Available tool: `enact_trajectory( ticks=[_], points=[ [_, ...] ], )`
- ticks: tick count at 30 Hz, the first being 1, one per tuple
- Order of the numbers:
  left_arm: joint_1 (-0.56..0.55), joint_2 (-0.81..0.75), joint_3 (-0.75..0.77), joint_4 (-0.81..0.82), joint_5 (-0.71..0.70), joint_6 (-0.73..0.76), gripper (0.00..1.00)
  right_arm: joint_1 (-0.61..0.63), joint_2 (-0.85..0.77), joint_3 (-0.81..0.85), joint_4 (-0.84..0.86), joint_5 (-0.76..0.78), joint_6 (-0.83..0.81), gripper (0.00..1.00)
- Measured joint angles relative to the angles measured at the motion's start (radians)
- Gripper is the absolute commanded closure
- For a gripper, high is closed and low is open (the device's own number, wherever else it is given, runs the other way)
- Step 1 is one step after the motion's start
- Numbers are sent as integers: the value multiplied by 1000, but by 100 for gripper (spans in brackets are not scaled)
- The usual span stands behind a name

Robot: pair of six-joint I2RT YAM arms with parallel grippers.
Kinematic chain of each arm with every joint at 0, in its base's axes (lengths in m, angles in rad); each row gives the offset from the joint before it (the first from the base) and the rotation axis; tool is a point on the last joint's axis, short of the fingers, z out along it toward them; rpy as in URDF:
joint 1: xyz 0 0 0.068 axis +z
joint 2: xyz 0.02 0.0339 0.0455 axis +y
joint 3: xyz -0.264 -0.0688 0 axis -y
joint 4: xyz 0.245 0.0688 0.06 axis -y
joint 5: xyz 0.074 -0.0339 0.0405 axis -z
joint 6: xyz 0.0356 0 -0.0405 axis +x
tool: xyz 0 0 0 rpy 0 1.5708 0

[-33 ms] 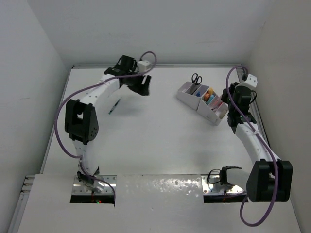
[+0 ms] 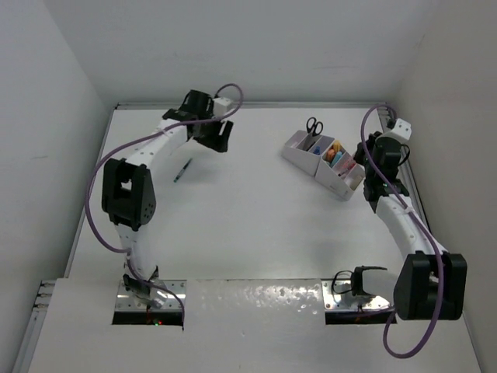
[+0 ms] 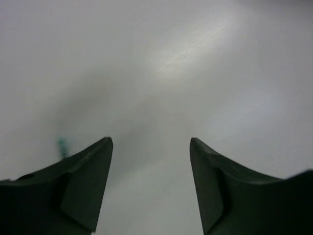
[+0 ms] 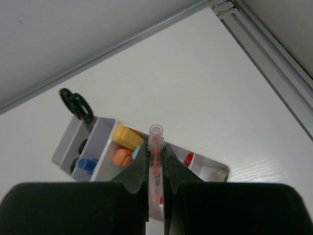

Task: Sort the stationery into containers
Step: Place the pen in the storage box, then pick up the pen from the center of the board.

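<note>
Pinching thin red pen (image 4: 155,157), right fingers (image 4: 138,169) by white organiser (image 4: 66,144); left fingers (image 3: 85,186) apart, empty.

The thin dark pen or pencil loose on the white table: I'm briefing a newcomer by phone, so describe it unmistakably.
On the white table, look to the far left part, beside the white left arm. The thin dark pen or pencil lies there alone on the bare surface. Unlike the stationery packed in the white desk organiser at far right, it sits in no container.

Pen (image 2: 182,170) lies on table (image 2: 248,225), left of organiser (image 2: 300,155).
</note>
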Motion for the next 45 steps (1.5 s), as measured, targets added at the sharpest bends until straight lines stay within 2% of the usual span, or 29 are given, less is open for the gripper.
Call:
enact_trajectory(
  ticks=[1,4,8,14,19,23,25,26,27,29,32,34,35,41,45],
  points=[
    [32,-3,-33,1,-106,6,30,-5,19,0,5,11,-6,100],
    [119,0,-143,18,-265,23,23,-12,73,0,8,35,-13,100],
    [162,22,-224,14,-368,49,22,-12,122,0,27,53,-5,100],
    [176,87,-229,58,-431,70,27,-12,158,-14,77,63,6,100],
    [185,132,-224,81,-467,73,37,-12,183,-51,106,53,7,100],
    [193,135,-224,93,-480,73,39,-12,223,-53,106,34,9,99],
    [198,135,-225,97,-481,74,39,-12,231,-55,106,29,10,85],
    [201,135,-227,100,-481,74,41,-13,231,-55,106,24,12,72],
    [204,135,-228,101,-481,74,45,-13,231,-55,106,18,17,46],
    [211,135,-233,108,-480,73,54,-16,230,-55,104,5,18,36],
    [219,135,-242,118,-476,79,63,-16,222,-46,70,-13,9,30],
    [223,135,-245,122,-470,78,81,-16,202,-29,37,-23,3,30],
    [224,135,-247,124,-468,87,99,-16,185,-20,26,-28,1,30],
    [234,135,-252,124,-441,96,100,8,53,51,-13,-69,-30,30],
    [242,121,-252,103,-354,98,100,98,-14,131,-87,-89,-81,31]
  ],
)
